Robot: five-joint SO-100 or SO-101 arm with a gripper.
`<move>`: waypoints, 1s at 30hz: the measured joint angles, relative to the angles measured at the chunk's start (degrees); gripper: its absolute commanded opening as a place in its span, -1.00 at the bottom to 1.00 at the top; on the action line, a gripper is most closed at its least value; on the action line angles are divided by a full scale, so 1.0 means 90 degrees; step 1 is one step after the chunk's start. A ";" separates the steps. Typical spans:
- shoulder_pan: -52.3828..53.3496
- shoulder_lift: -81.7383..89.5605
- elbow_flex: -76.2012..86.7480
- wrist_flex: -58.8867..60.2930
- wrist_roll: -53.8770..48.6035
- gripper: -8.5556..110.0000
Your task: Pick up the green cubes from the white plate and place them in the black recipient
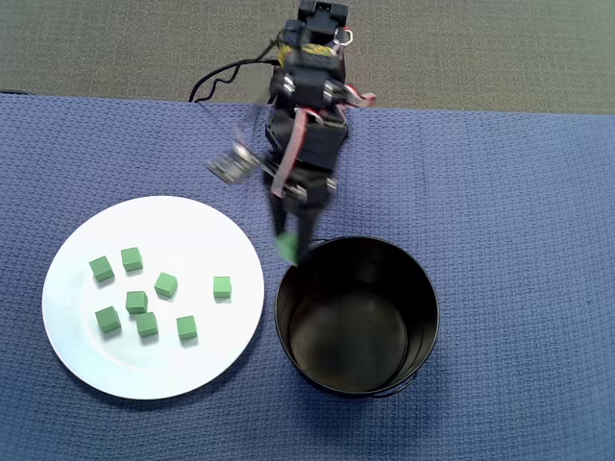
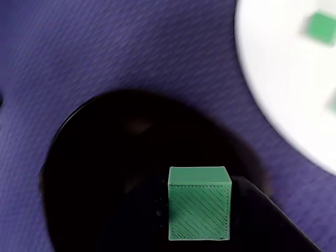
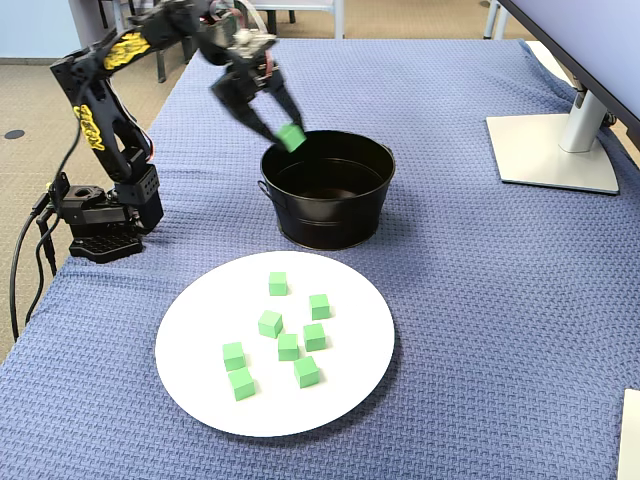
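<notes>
In the overhead view, the white plate point(image 1: 154, 370) lies on the left part of the worktop point(image 1: 519, 211), which is covered with a blue woven cloth. Eight green cubes point(image 1: 136, 301) rest on the plate, loosely grouped near its middle, and one of them sits a little apart toward the right. Just beside the plate, on its right, stands the black recipient point(image 1: 413, 288), close to the plate's edge; I cannot tell if they touch. Its shiny inside looks dark and no cube is seen in it.

Above the upper left rim of the recipient hangs the pincer point(image 1: 288, 248), clenched on a ninth cube point(image 1: 286, 247). The wrist view shows this held cube point(image 2: 199, 203) sharply, between dark fingers, with the recipient's black opening under it and the plate at the upper right. In the fixed view the arm reaches from its base at the left, and the held cube point(image 3: 291, 137) is over the far-left rim of the recipient point(image 3: 330, 215). A monitor stand point(image 3: 555, 150) is at the far right.
</notes>
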 measured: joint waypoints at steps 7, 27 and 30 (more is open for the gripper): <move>-0.1338 -0.0859 -0.0020 -0.0205 0.0752 -0.30; 0.1924 -0.1416 -0.0098 -0.0127 0.2656 -0.43; 0.2090 -0.2246 -0.0264 -0.0156 0.3008 -0.45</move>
